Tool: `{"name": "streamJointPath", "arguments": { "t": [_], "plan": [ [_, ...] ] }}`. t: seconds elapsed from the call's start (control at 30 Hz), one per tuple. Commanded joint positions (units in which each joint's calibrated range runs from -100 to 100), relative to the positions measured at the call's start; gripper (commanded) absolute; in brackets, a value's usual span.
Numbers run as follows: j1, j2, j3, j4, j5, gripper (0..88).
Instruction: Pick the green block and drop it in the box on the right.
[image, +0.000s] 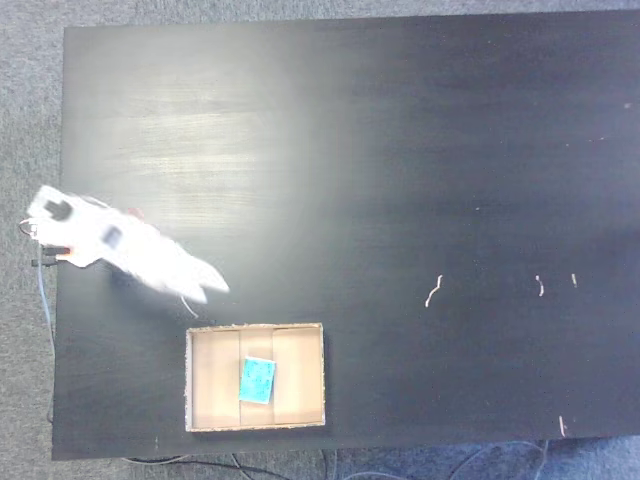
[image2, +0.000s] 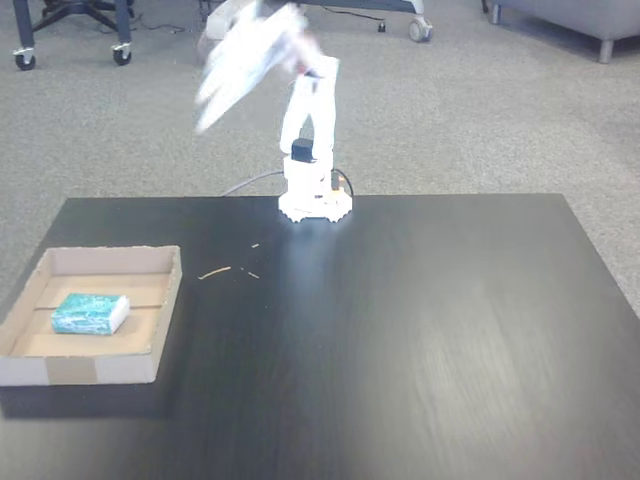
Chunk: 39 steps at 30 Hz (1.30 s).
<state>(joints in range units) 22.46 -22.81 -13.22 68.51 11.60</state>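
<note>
The green block (image: 257, 380) lies flat inside the box (image: 300, 385), near its middle. In the other fixed view the block (image2: 90, 313) rests on the floor of the box (image2: 80, 368) at the table's left front. My white arm is blurred by motion. Its gripper (image: 212, 285) hangs above the table just beyond the box's upper left corner, apart from the block. In a fixed view the gripper (image2: 207, 112) is raised high, to the left of the arm's base (image2: 314, 200). The blur hides how the jaws stand. Nothing shows between them.
The black table (image: 400, 150) stretches wide away from the box. A few pale scraps (image: 433, 291) lie on it, also seen as scraps (image2: 215, 271) near the base. Cables trail off the table edge (image: 45, 300). Chair wheels (image2: 120, 52) stand on the carpet behind.
</note>
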Motion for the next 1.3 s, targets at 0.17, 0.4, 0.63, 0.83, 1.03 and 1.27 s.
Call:
{"name": "streamJointPath", "arguments": {
  "t": [0.17,0.4,0.63,0.83,1.03,1.27],
  "plan": [
    [-19.16,-66.52,66.07,-2.36,-3.91,7.2],
    [-20.23,-75.25,113.22,-32.92,-6.94,0.1],
    [-24.60,-75.25,113.22,-23.83,-7.08,0.1],
    [-29.96,-75.25,113.22,-21.11,-9.77,0.1],
    [-30.19,-75.16,113.22,-21.02,-11.09,0.1],
    [-28.74,-75.16,113.22,-20.94,-12.31,0.1]
  ]
}}
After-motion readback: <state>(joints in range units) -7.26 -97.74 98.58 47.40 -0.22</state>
